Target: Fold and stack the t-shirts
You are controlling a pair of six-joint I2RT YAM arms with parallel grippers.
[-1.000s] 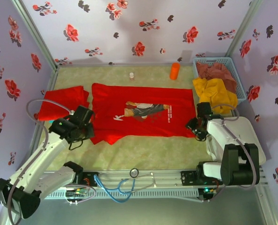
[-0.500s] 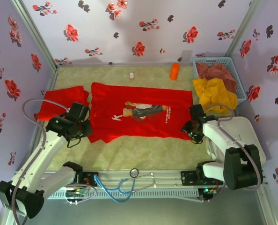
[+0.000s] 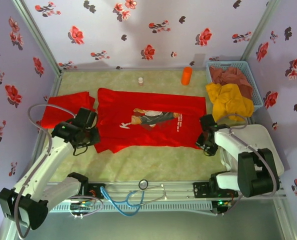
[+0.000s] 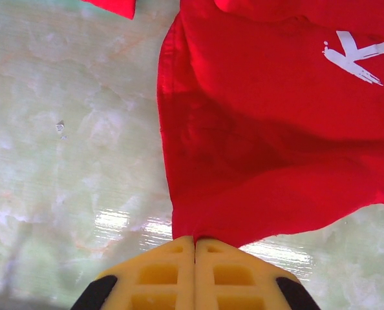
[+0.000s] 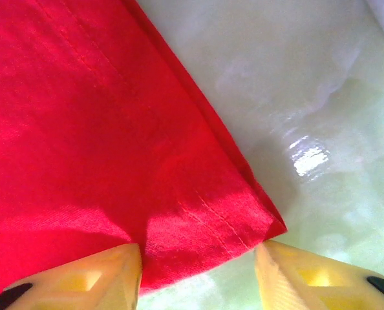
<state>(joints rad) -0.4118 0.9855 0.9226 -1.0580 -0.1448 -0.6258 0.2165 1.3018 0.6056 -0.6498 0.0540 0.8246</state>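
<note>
A folded bright red cloth t-shirt (image 3: 68, 107) lies just beyond and to the left of the left claw (image 4: 194, 240). It sits out of the working area, most likely as the base of the stack.

The left claw has its yellow fingers (image 4: 160, 274) pressed together. The near left corner of the spread bright red cloth t-shirt (image 3: 148, 122) runs straight into the seam between them, so it reads as clamped on that corner. The cloth fans away from the claw in soft folds, with white lettering farther off to its right. Holding the very corner gives control of the whole near edge.

The spread shirt, with a small picture and white lettering on its chest, lies flat on the pale green marbled table (image 3: 153, 160). It stretches from one claw to the other. It has been laid wide so that both near corners can be taken at once.

The right claw (image 5: 197, 248) stands apart, one finger on each side of the shirt's near right corner. The stitched hem lies between the fingers on the table, and the corner is not yet pinched. The judgement is that this claw must close before the near edge can be lifted and carried over for a fold.

A light blue plastic basket (image 3: 256, 82) sits beyond and to the right of the right claw. A mustard-yellow cloth (image 3: 229, 100) spills over its rim, waiting clear of the fold.
</note>
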